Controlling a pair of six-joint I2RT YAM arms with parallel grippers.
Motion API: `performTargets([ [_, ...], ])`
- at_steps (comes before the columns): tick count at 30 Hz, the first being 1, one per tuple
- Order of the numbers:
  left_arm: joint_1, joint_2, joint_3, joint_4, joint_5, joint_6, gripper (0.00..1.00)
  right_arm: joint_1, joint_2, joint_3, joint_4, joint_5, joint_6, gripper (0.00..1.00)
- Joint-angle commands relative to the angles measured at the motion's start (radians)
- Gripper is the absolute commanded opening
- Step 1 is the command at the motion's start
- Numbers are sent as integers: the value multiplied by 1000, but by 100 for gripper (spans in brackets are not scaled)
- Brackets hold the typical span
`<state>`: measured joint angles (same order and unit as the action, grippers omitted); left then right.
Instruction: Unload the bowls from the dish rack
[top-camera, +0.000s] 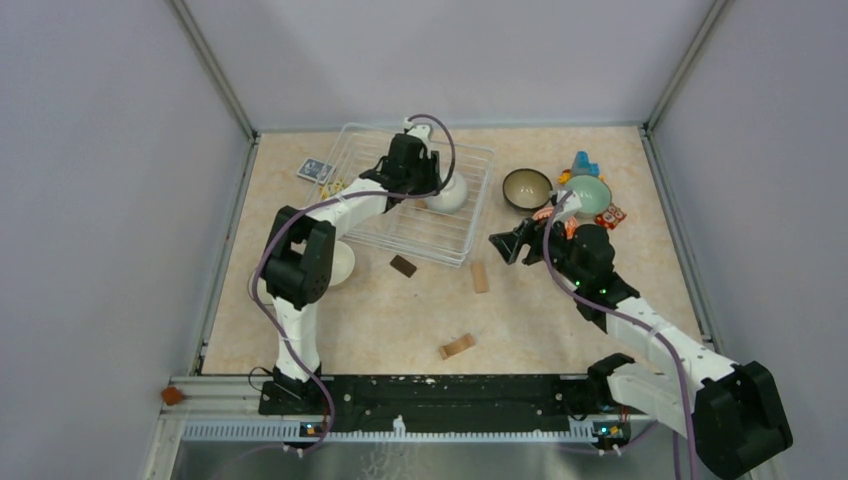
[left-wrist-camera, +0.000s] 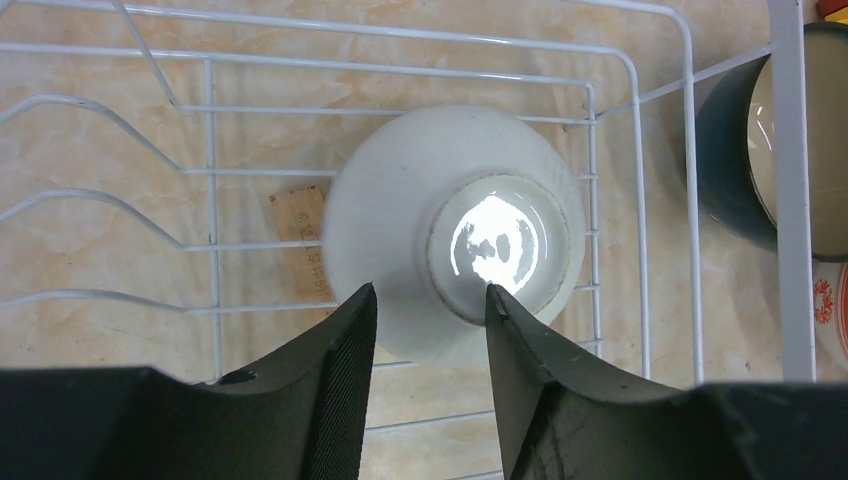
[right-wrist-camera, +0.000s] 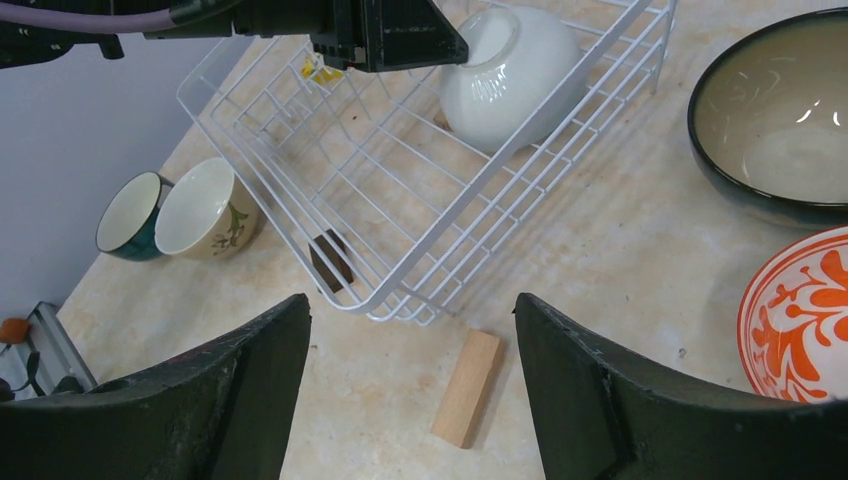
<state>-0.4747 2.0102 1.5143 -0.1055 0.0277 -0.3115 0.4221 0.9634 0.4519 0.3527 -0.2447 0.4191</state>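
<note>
Only one white bowl (left-wrist-camera: 455, 235) was left in the dish rack (top-camera: 412, 236), which stood toward the far-left corner of the table (top-camera: 400, 320). The bowl lay in the end of the rack nearest the table's right edge. It was tipped over, with its glazed foot ring facing the left wrist camera and its mouth turned away.

The left gripper (left-wrist-camera: 428, 296) was inside the rack, right at the bowl. Its jaws were parted, with the bowl's outer wall showing in the gap between them, so nothing was clamped. Whether a pad touched the glaze could not be told. The bowl lay straight ahead of this gripper, off its fingertips.

The right gripper (right-wrist-camera: 410, 310) was outside the rack, near the rack corner that faced the table's middle, above a wooden block (right-wrist-camera: 466, 386). It was spread wide and empty. A dark-rimmed bowl (right-wrist-camera: 780, 130) and an orange-patterned bowl (right-wrist-camera: 800, 320) sat on the table toward the right edge.

The left arm was clearly the nearer one. Its grasp would probably need the rim or wall rather than the foot.
</note>
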Motion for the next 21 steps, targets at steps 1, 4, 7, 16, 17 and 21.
performTargets([
  [1, 1, -12, -35, -28, -19, 20, 49, -6, -20, 58, 21, -1, -18, 74],
  [4, -3, -21, -56, -35, -62, 29, 47, -6, -18, 63, 18, 1, -19, 74],
  [7, -7, -33, -77, -37, -74, 35, 46, -6, -18, 68, 17, 1, -20, 74],
  [16, -26, -87, -170, 19, -60, 25, 44, -6, 27, 122, -40, 31, -20, 74],
  [17, -29, -95, -184, 30, -61, 25, 43, -6, 43, 139, -50, 33, -17, 73],
  [21, -31, -125, -229, 60, -61, 25, 42, -6, 123, 248, -135, 44, -36, 73],
])
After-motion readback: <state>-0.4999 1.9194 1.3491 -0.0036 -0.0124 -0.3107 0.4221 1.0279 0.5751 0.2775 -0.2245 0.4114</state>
